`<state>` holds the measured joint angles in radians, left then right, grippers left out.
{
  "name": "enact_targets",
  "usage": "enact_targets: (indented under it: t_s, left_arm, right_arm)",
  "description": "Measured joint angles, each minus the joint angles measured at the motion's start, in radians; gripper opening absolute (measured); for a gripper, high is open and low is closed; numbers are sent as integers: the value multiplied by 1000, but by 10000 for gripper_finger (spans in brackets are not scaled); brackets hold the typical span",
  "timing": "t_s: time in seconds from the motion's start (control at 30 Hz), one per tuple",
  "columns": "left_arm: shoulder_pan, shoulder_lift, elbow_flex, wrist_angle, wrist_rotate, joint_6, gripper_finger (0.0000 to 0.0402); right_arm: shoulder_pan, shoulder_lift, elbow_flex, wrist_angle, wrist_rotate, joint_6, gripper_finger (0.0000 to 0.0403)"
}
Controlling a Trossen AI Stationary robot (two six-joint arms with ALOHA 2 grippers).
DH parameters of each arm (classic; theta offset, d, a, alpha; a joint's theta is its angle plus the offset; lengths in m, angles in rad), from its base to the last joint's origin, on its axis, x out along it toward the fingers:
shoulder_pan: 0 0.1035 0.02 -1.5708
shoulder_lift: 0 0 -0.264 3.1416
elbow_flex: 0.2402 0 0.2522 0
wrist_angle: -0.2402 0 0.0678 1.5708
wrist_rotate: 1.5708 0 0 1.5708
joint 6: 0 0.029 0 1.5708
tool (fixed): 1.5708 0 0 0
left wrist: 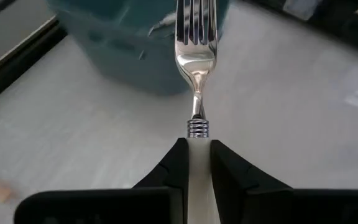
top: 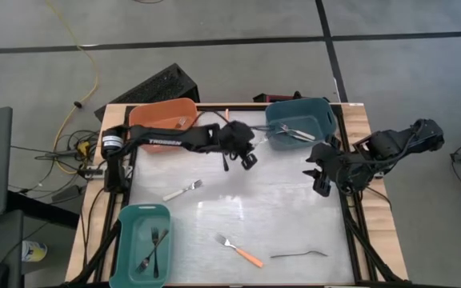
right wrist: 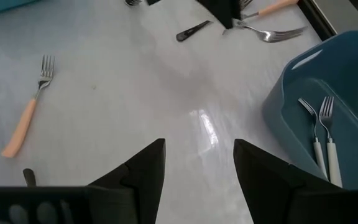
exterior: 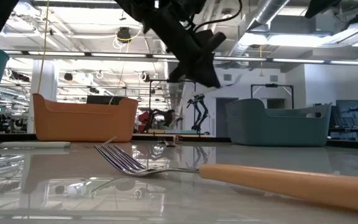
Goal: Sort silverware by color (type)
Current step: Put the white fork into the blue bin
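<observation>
Left gripper clamps the white-handled fork between its 2 fingers.

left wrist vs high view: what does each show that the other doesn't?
Only the left wrist view: the left hand shut on a white-handled fork, tines and ribbed collar plain.

Only the high view: the orange bin, the light teal bin with dark forks, loose forks on the table, and the right hand, open, waiting beside the dark teal bin.

Both: the dark teal bin, the left hand close to it.
</observation>
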<state>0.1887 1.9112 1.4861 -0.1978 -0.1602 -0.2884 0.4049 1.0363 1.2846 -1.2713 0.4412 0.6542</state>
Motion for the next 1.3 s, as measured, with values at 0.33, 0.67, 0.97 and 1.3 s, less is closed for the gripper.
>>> enact_targets:
  t_s: [0.33, 0.67, 0.97, 1.3]
  left_arm:
    - [111, 53, 182, 119, 113, -9, 26]
    - [186, 425, 773, -75, 252, 7, 26]
    - [196, 501, 765, -49, 271, -50, 28]
    - [178, 514, 769, -21, 257, -1, 103]
  right_arm:
    - [-2, 0, 0, 0, 2, 1, 212]
    - [-2, 0, 0, 14, 7, 1, 212]
    - [-39, 1, 0, 35, 19, 8, 212]
    - [-57, 1, 0, 39, 31, -5, 212]
